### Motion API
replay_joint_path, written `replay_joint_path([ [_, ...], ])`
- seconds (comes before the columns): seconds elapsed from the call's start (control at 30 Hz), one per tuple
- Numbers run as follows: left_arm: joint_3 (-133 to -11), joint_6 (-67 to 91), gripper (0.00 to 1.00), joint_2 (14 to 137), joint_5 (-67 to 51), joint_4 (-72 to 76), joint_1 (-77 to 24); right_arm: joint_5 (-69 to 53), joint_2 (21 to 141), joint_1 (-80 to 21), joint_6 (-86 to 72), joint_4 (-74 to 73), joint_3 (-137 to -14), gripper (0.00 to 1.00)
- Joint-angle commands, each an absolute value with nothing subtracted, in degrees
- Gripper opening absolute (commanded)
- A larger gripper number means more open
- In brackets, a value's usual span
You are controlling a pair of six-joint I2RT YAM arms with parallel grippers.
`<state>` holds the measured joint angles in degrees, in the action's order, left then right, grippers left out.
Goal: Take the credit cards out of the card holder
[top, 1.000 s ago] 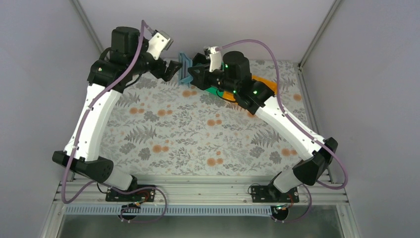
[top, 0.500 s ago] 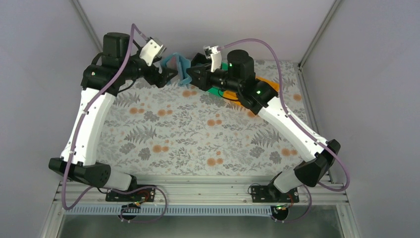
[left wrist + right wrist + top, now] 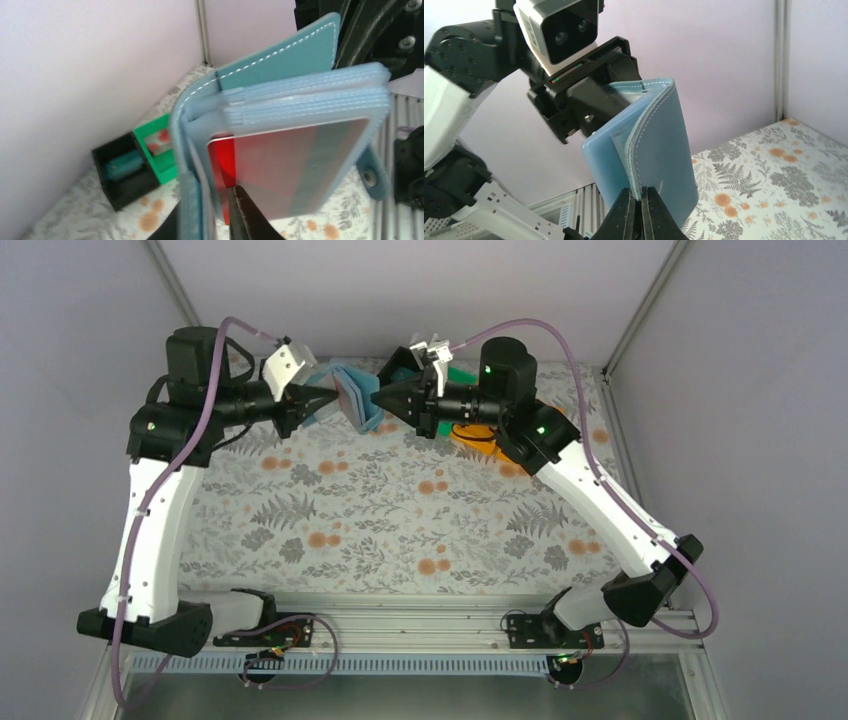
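Observation:
The card holder (image 3: 356, 400), a soft blue-teal wallet, hangs open in the air over the back of the table between my two grippers. My right gripper (image 3: 642, 196) is shut on the stitched edge of its cover (image 3: 664, 150). My left gripper (image 3: 207, 225) is shut on the other side: its jaws pinch the cover flap (image 3: 189, 200) and inner pocket layers, with the end of a red credit card (image 3: 223, 160) caught among them. That card lies inside a pale blue pocket (image 3: 310, 165). In the top view, left gripper (image 3: 338, 397) and right gripper (image 3: 378, 400) face each other.
A black bin (image 3: 122, 172) holding a teal thing and a green bin (image 3: 159, 150) stand on the floral table by the back wall. An orange bin (image 3: 475, 433) shows under the right arm. Walls close in at the back and both sides.
My left gripper went from wide open to shut on the holder's left side. Both arms swung to face each other, and the holder now spreads open between them.

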<state>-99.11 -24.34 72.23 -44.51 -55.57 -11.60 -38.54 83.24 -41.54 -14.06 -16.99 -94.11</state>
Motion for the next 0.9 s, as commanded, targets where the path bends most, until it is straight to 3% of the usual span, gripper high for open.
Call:
replay_joint_path([
  [0.0,-100.46,-27.2,0.03,70.65,-50.2,-57.52,-11.87,-39.8,82.09,-41.25,-10.06,-15.99,-95.33,0.04],
  [0.1,-100.28,-26.22,0.02,70.44,-47.99,-58.08,-11.93,-38.97,81.7,-41.21,-7.67,-16.52,-94.48,0.06],
  [0.13,-100.24,-25.49,0.02,70.47,-47.25,-58.13,-11.9,-39.25,81.68,-41.22,-6.9,-16.72,-94.14,0.12],
  [0.3,-103.0,-18.17,0.02,72.57,-39.12,-58.71,-11.92,-37.99,80.84,-42.84,-5.89,-13.22,-90.59,0.65],
  [0.37,-104.03,-16.18,0.02,73.34,-33.29,-58.5,-11.88,-32.96,80.15,-44.73,-6.66,-10.06,-88.79,0.97],
  [0.5,-104.55,-15.17,0.02,73.68,-28.75,-58.12,-11.89,-22.64,81.7,-47.8,-8.16,-6.54,-86.95,0.99],
  [0.67,-104.25,-14.7,0.02,74.29,-24.26,-57.76,-11.89,-27.36,85.41,-49.56,-8.91,-3.51,-88.5,0.99],
  [0.8,-104.38,-14.77,0.02,75.14,-25.96,-58.04,-11.93,-21.8,88.92,-50.35,-10.68,-1.86,-90.37,0.99],
  [0.87,-105.26,-15.42,0.02,75.18,-29.49,-58.86,-11.91,-18.27,90.95,-50.19,-11.37,-3.55,-91.98,0.91],
])
